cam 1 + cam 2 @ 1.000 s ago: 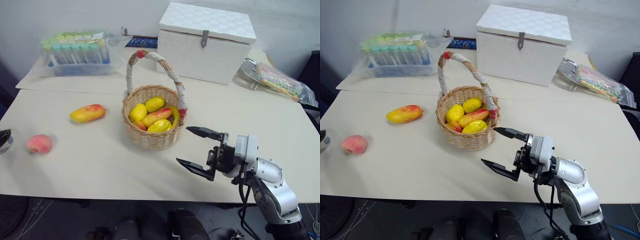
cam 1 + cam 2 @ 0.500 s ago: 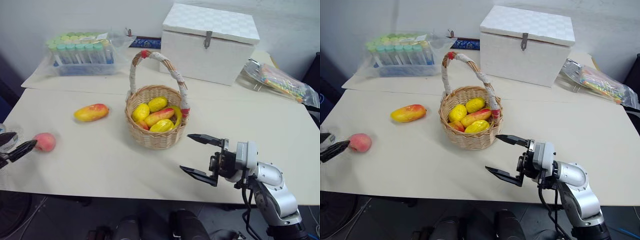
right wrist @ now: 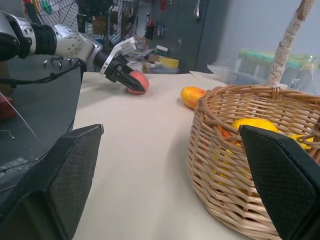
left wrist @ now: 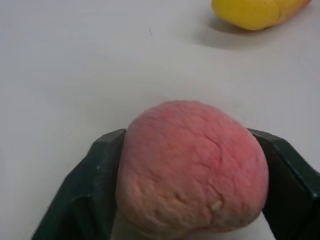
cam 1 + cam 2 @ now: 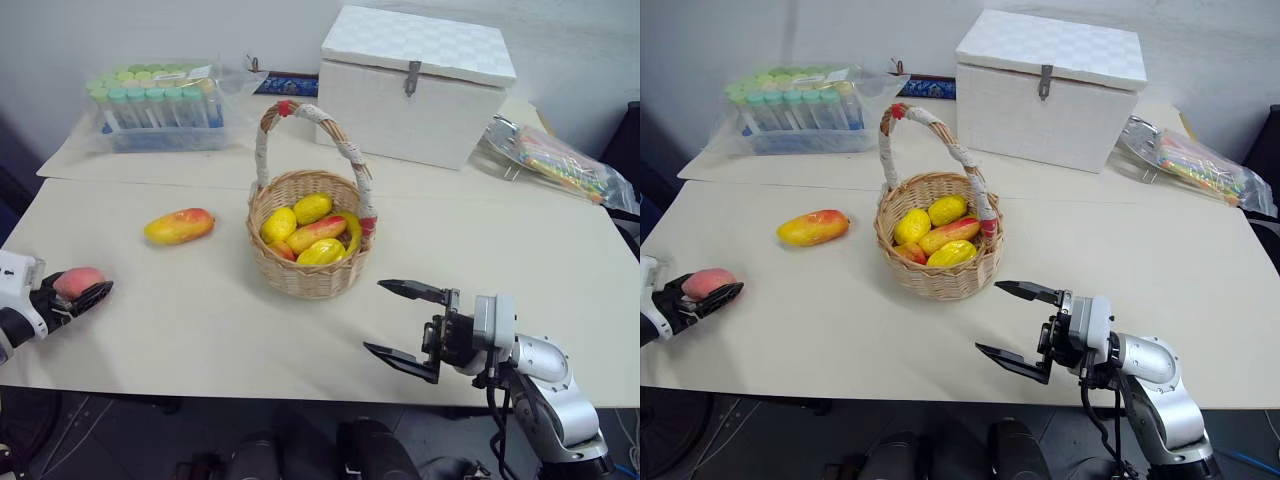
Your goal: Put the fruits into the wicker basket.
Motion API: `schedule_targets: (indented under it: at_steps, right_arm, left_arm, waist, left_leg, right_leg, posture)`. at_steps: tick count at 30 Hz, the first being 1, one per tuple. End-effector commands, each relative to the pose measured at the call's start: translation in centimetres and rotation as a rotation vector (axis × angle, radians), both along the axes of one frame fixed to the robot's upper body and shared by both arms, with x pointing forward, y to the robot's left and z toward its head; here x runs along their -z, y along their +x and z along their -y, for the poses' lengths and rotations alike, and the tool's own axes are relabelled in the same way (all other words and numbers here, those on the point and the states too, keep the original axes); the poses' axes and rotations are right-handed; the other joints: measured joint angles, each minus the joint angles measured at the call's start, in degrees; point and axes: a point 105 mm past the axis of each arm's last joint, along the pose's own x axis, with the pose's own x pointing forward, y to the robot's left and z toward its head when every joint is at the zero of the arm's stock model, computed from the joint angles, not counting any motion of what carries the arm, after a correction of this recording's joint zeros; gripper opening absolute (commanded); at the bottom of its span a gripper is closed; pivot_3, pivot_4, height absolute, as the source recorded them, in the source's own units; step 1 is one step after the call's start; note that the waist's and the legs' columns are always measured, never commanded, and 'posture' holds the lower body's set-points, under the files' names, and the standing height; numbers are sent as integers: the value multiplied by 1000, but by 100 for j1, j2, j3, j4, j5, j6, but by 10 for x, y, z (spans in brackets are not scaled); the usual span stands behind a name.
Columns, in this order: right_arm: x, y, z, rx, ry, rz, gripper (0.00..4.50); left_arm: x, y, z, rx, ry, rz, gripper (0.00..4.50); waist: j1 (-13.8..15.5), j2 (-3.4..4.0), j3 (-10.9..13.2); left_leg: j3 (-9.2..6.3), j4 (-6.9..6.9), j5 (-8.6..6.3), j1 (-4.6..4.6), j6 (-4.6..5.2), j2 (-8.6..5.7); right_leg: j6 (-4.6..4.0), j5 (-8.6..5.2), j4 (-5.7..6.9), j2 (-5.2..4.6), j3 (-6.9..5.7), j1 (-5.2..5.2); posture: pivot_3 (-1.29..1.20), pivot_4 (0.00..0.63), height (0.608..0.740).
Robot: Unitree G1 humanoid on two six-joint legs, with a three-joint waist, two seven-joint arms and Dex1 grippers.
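At worktop's [image 5: 200,330] left edge, left tool [image 5: 78,297] brackets the peach [image 5: 76,282], a finger [image 4: 95,170] on either side, fruit resting on surface. Mango [image 5: 179,226] lies beyond, toward wicker basket [image 5: 308,275] mid-worktop. Near front edge, right tool [image 5: 408,324] hovers, fingers wide apart, empty.

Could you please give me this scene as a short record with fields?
peach: on the table near its left edge, between the left gripper's fingers
mango: on the table, left of the basket
basket contents: several yellow and red fruits
right gripper: open, holding nothing, in front of the basket
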Motion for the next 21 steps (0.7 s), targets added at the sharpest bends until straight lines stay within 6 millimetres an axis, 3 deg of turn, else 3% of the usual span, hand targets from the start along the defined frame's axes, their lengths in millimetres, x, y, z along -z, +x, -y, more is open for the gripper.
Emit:
schedule_targets:
  at_steps: [1, 2, 4, 7, 10, 14, 18, 21]
  right_arm:
    - [-1, -2, 11, 29, -10, 49, 4500]
    - [1, -1, 14, 40, -11, 50, 4500]
    - [2, 1, 22, 79, -3, 64, 4500]
    - [-16, -1, 36, 171, 94, 108, 4500]
    - [-28, -4, 54, 272, 151, 70, 4500]
    - [-37, -7, 76, 399, 151, 97, 4500]
    - [-40, -2, 82, 446, 139, 119, 4500]
    - [-38, -3, 77, 459, 157, 112, 4500]
  left_arm:
    - [-12, 1, 4, 50, 6, 18, 2592]
    - [-19, 3, 15, 110, -18, 31, 2541]
    - [-55, 13, 57, 304, -74, 121, 2532]
    - [-91, 17, 124, 605, -57, 167, 2530]
    - [-110, 20, 188, 856, 10, 168, 2530]
    - [-130, 33, 250, 1023, 29, 231, 2530]
    - [-141, 44, 295, 1123, -32, 300, 2530]
    - [-121, 60, 305, 1099, 9, 259, 2530]
  waist:
    - [3, 0, 0]
    - [7, 0, 0]
    - [22, -3, -1]
    - [127, -2, -1]
    - [160, 27, 5]
    - [157, 40, 8]
    - [117, 40, 9]
    - [80, 43, 10]
  left_leg:
    - [-1, 0, 0, 0, 0, 0]
    - [-1, 0, 0, 0, 0, 0]
    - [-4, 2, 0, -1, 1, -2]
    - [-33, 11, 3, -15, 3, -11]
    - [-34, 11, 4, -13, 4, -21]
    - [-27, 11, 11, -10, 4, -24]
    - [-2, 17, 22, -7, 0, -15]
    - [-2, 7, 24, 11, -12, -8]
  right_leg:
    - [0, 0, 0, 0, -1, 0]
    - [0, 0, 0, 0, -2, 1]
    - [0, 0, 0, -2, -6, 5]
    - [0, 0, -2, -17, -36, 10]
    - [0, 0, -1, -22, -36, 16]
    - [1, 0, 0, -11, -31, 18]
    - [10, 5, -4, 16, 4, 12]
    - [10, 5, -3, 53, 52, 7]
  posture:
    - [0, 150, 740]
    - [0, 150, 740]
    - [0, 150, 740]
    - [0, 150, 740]
    - [0, 150, 740]
    - [0, 150, 740]
    - [0, 150, 740]
    - [0, 150, 740]
